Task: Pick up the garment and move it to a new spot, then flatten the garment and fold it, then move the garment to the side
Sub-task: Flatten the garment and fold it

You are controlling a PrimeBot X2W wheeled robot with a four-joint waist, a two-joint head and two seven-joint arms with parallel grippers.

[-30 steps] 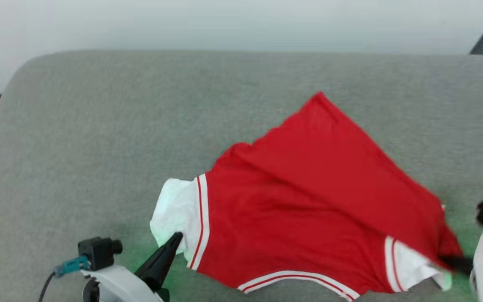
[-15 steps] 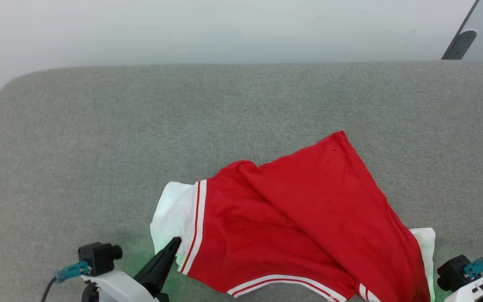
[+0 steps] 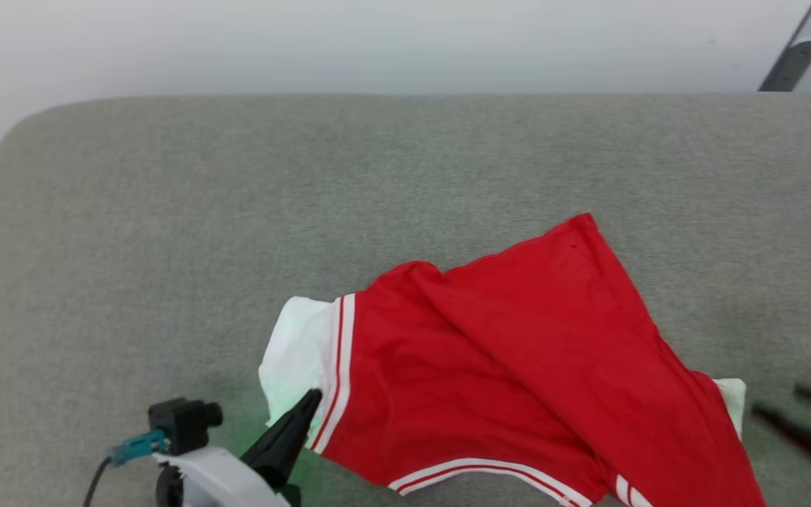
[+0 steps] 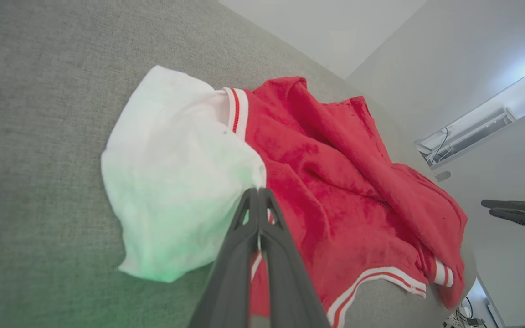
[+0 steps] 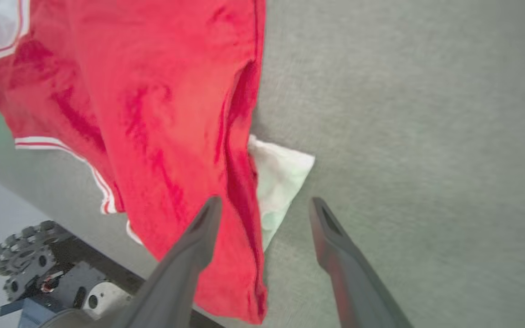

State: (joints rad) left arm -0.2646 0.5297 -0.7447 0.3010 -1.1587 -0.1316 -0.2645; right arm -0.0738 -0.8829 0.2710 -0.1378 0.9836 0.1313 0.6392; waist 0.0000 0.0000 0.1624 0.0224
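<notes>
Grey surface point(image 3: 166, 211): garment point(image 3: 504, 366) lies crosswise (cuffs outward).

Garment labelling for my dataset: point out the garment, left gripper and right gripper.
garment point(image 3: 504, 366), head view, on its red middle panel.
left gripper point(image 4: 259, 195), left wrist view, between its shut fingertips.
right gripper point(image 5: 266, 202), right wrist view, midway between its open fingertips.
</notes>
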